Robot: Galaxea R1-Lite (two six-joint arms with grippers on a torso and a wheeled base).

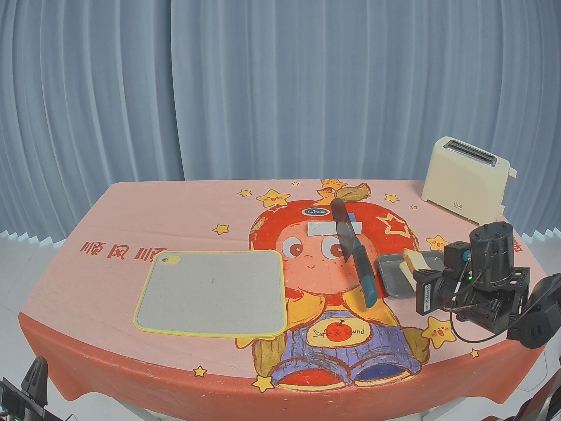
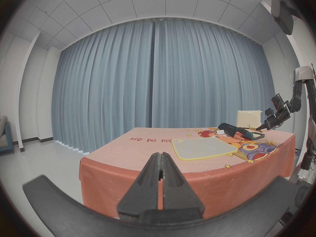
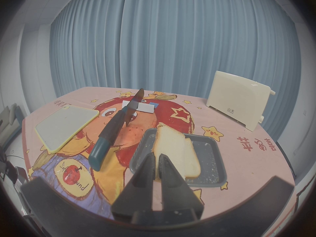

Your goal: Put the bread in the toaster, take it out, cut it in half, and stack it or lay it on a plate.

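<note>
On the table (image 1: 175,217), toaster (image 1: 467,176) at its far right corner, tray (image 1: 390,276) by its right edge, the right gripper (image 3: 157,157) pinches the bread (image 3: 171,145) on edge over the tray: best carry it upright, aligned with the slot (image 1: 470,152); the left gripper (image 2: 161,158) has jaws pressed together.

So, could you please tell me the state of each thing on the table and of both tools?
bread slice: upright, gripped over the tray.
second slice: lying in the tray.
right tool: shut on the bread slice.
left tool: shut, holding nothing.
toaster: upright, no bread in slot.
knife: unheld, on the table.
cutting board: flat on the table.
</note>
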